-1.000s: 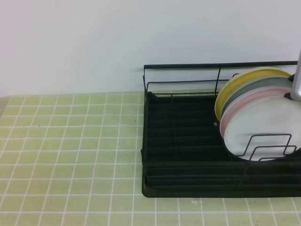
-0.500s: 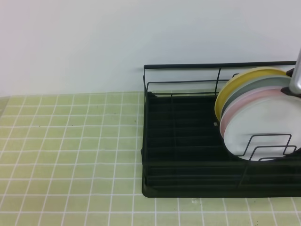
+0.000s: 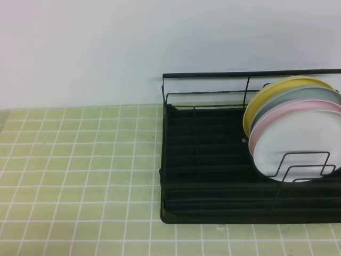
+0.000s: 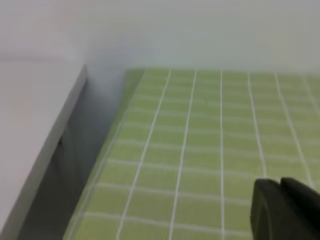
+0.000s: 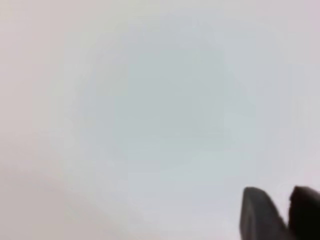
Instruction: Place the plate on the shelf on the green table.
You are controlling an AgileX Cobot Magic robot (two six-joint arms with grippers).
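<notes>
The white plate (image 3: 298,144) stands upright at the front of a row of plates in the right end of the shelf (image 3: 202,160), a black wire rack on the green table (image 3: 80,160). No gripper touches the plate, and neither gripper shows in the high view. In the left wrist view my left gripper (image 4: 281,200) is shut with nothing in it, low over the green table (image 4: 200,150) near its left edge. My right gripper (image 5: 286,205) faces a blank white wall; its fingertips stand a narrow gap apart, holding nothing.
Behind the white plate lean a pale pink plate (image 3: 298,106), a grey-green plate (image 3: 298,95) and a yellow plate (image 3: 266,93). The rack's left half holds no dishes. A grey ledge (image 4: 45,150) borders the table's left edge. A white wall stands behind.
The silvery part of the right arm at the plates' upper right edge has lifted out of the high view. The plates have stayed put.
</notes>
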